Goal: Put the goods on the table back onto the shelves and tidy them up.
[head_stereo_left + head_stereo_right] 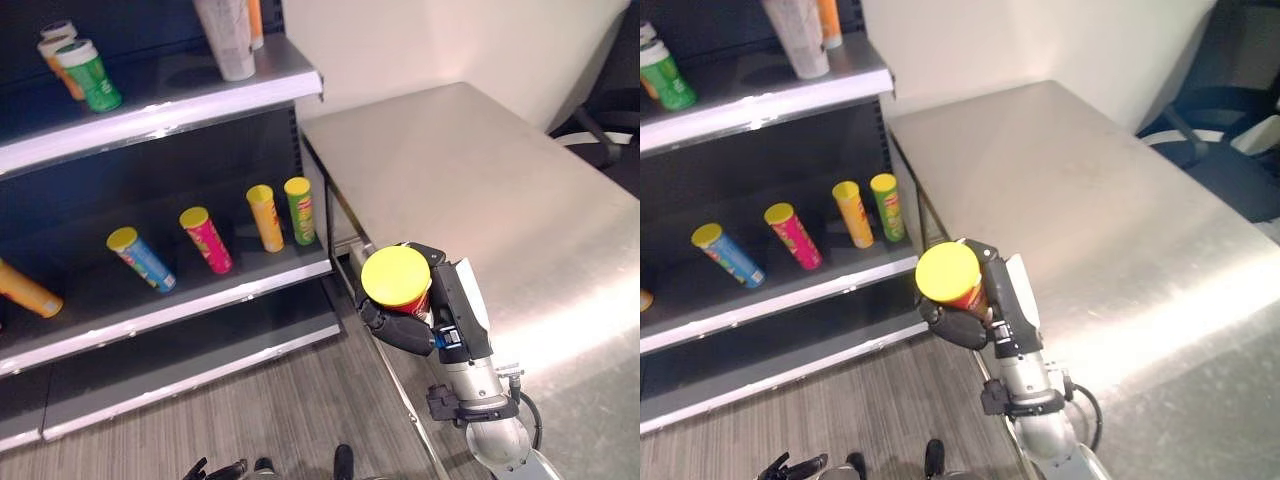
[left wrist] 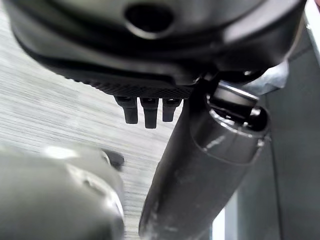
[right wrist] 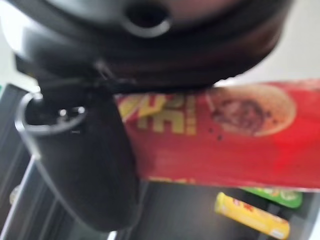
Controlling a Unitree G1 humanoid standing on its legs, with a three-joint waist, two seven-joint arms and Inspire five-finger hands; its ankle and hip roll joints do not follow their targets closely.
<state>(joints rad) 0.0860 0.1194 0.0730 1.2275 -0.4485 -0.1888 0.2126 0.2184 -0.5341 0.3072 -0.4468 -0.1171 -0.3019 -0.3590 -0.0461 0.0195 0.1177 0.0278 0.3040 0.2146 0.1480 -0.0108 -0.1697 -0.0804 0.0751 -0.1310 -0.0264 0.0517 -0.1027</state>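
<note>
The right hand [image 1: 405,325] curls around a red cardboard chip can with a yellow lid [image 1: 396,277], beside the steel table [image 1: 500,180]; the left hand [image 2: 150,55] is open and empty

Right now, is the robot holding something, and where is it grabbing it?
Yes. The right hand holds a red can with a yellow lid, fingers wrapped round its side, just below the lid.

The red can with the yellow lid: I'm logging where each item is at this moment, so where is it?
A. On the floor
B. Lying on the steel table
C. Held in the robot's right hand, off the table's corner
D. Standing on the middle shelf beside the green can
C: the right hand is curled round the red can, holding it lid-up in the air between the table and the middle shelf.
</note>
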